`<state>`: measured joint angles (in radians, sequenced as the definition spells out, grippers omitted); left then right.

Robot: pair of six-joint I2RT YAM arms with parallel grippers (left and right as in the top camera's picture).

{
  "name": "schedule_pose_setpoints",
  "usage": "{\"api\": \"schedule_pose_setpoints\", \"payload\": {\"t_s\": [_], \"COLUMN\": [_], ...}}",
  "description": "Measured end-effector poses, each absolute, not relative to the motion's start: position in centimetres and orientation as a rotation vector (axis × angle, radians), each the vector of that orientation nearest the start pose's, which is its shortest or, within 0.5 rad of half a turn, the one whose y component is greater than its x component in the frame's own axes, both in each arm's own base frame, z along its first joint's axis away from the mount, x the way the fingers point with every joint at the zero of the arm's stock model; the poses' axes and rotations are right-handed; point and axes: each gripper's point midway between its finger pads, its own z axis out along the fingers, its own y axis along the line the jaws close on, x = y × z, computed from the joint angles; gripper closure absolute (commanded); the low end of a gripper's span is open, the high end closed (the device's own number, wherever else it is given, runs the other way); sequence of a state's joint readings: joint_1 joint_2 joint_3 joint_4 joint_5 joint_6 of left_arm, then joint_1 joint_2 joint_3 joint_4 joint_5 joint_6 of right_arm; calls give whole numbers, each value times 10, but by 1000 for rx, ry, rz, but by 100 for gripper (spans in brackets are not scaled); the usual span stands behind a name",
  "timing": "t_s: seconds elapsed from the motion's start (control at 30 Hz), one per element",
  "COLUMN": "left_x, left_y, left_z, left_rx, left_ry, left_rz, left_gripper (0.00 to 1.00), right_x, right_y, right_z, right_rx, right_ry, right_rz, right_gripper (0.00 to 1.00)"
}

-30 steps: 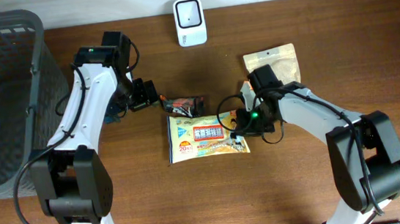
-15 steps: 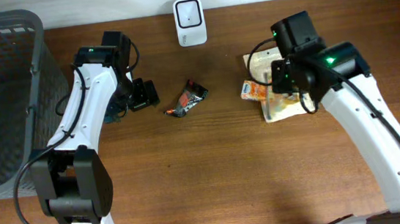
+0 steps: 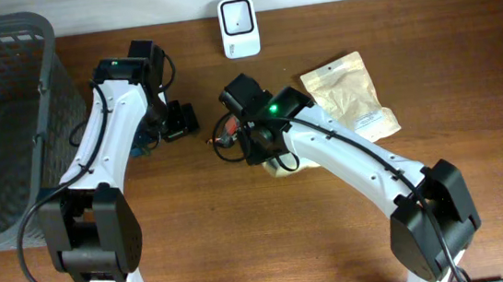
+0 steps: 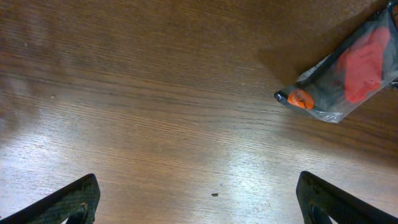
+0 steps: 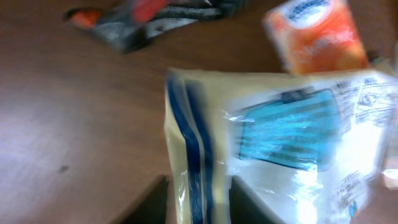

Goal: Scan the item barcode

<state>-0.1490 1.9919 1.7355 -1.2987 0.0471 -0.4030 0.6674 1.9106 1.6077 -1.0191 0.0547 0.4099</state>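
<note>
Cream plastic snack packet with blue label at worktop centre, edge between my right jaws | whether they grip it: blurred, I cannot tell | left jaws wide, empty, near dark red-printed wrapper

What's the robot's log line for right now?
left end effector: open, empty | right end effector: at snack bag, grip unclear | scanner: apart from bag

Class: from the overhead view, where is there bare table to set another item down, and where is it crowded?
Free: the front of the table between the left arm and right arm; the wood right of the kraft pouch. Crowded: the middle, where the dark wrapper and white packet bunch by the right arm.
</note>
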Motion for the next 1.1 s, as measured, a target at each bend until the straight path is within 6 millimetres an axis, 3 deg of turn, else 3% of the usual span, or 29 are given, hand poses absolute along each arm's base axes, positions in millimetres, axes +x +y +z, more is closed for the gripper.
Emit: {"api": "schedule_pose_setpoints", "payload": {"t_s": [0.03,0.07,0.1,0.17,0.23,0.27,0.3,0.33,0.37,0.4,0.47,0.53,0.57,0.6,0.7,0.77,0.8,0.9,1.0,1.1], "left_x": [379,378,378,376,372,371,369,368,370,372,374,375,371,368,356,344,348,352,348,343], "left_y": [-65,-65,-65,-66,-71,-80,-87,-92,-101,-110,-129,-149,-174,-186,-234,-255,-266,-274,-266,-245], "left_z": [105,105,105,105,105,105,105,105,106,106,107,106,100,96,74,61,59,51,36,13], "left_rx": [-397,-397,-389,-343,-313,-288,-264,-248,-216,-188,-146,-102,-44,-16,94,107,121,67,-31,-194], "left_ry": [3113,3114,3116,3129,3144,3153,3160,3162,3152,3136,3116,3098,3086,3085,3042,3038,2992,2952,2977,3017], "left_rz": [-78,-77,-77,-74,-91,-127,-157,-165,-182,-200,-241,-307,-399,-441,-676,-764,-810,-869,-824,-657], "left_gripper": [1,1,9,51,70,71,72,80,97,100,100,100,100,100,100,100,100,100,100,100], "right_x": [332,328,325,327,330,340,346,351,357,362,358,356,341,336,329,331,335,336,336,336], "right_y": [257,260,262,265,252,233,216,198,180,164,148,150,147,145,135,128,123,119,119,127], "right_z": [115,122,132,163,185,194,193,190,185,176,147,114,77,57,29,25,23,22,22,23], "right_rx": [-363,-369,-386,-395,-390,-343,-303,-256,-203,-151,-102,-103,-76,-38,45,85,114,136,142,140], "right_ry": [2894,2911,2919,2900,2905,2905,2923,2945,2963,2983,3048,3068,3132,3147,3163,3159,3147,3144,3141,3138], "right_rz": [162,187,209,256,258,252,234,218,207,205,210,234,229,233,261,277,288,298,299,378], "right_gripper": [1,1,1,2,1,0,15,48,67,75,78,83,83,85,89,89,89,95,96,96]}}
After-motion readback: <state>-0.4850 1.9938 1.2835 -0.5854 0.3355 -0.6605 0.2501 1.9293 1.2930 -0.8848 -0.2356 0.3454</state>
